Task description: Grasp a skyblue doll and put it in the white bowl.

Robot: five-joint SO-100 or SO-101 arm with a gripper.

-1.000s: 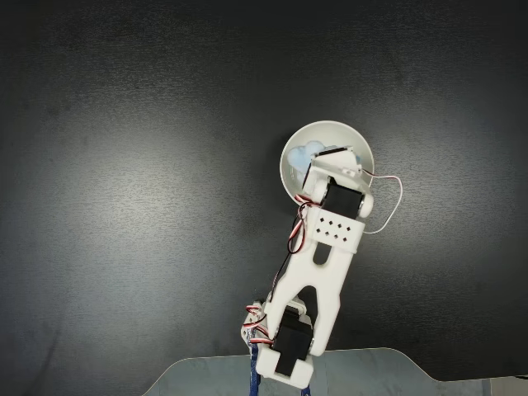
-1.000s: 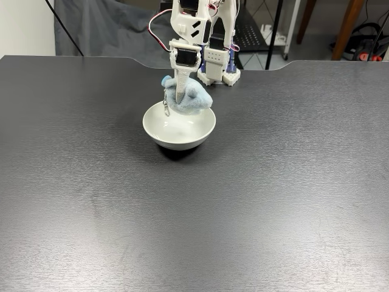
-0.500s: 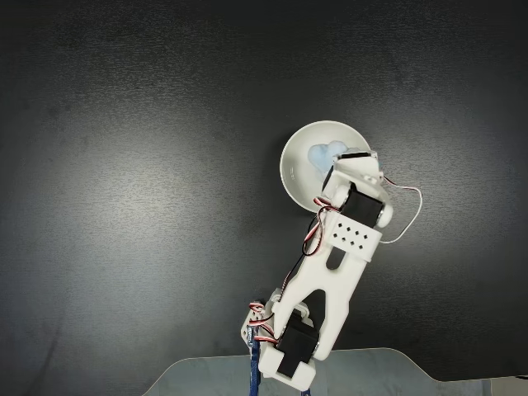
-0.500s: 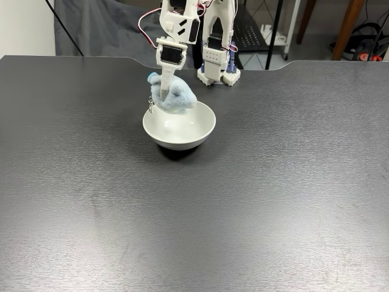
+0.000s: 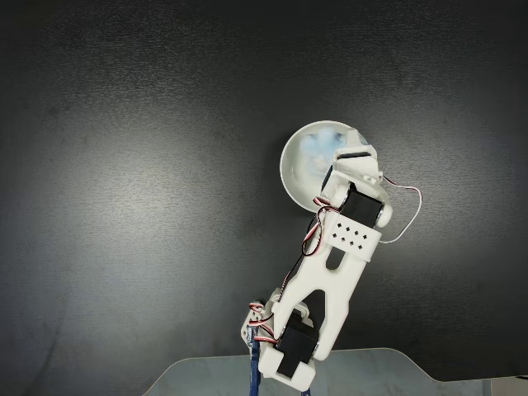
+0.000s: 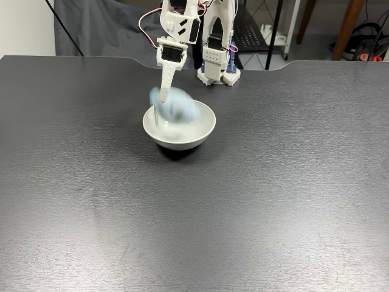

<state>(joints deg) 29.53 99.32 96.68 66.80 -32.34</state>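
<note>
Dropping into the white bowl, by the look of it: the blue doll appearing as a soft blur just above the bowl's inside, against the lower part of the claw's long finger. Showing from above as a pale blue smear inside the bowl, near the far rim, just past the claw. Judging it as very light and soft, fluffy, squashing easily and not slipping much, not fragile at all. Taking hold best around the thick middle of the body, not at the small tuft or the metal chain. Standing over the bowl, the claw pointing down with its white finger reaching toward the left inner wall. Having the jaws apart and still opening, though the second finger is hidden; the blur suggesting the doll is already loose.
</note>
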